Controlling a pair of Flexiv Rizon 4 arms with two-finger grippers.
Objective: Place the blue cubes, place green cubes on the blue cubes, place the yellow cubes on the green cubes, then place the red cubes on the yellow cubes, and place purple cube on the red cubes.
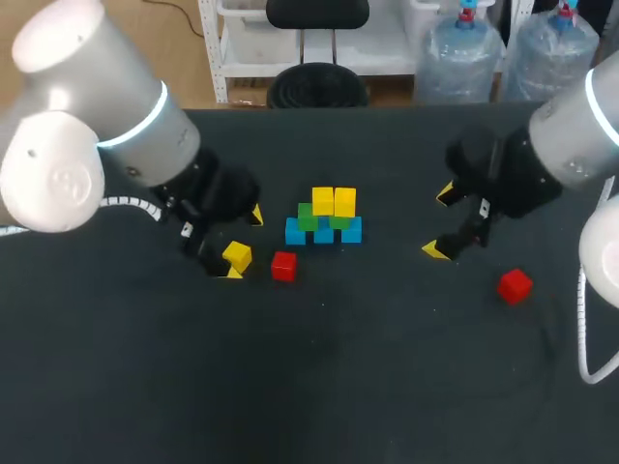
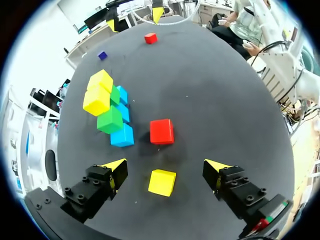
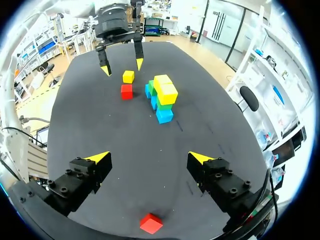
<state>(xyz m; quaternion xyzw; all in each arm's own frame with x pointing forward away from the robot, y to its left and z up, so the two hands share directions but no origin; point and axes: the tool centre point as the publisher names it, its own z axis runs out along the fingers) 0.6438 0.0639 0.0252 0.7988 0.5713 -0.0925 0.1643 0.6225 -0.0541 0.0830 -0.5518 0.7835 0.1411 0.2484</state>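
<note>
Closing on the loose yellow cube looks like the step in hand. The left tool stands open with that cube on the desk below its fingers, and neither finger touches it. The cube seems slightly turned against the line of the fingers. I would square the wrist to its flat faces first, so the pads meet faces and not corners. The fingers are still too high for a mid-height grip; lowering until the tips are just off the desk would be safest.

A red cube lies just ahead of the yellow one, so the close should be straight and the lift vertical, to avoid nudging it. The stack stands a little beyond and to one side, with blue at the base, green above and two yellow cubes on top. The carry should rise clear before crossing over it.

The right tool is also open and empty, well apart from the stack, with another red cube on the desk near it.
</note>
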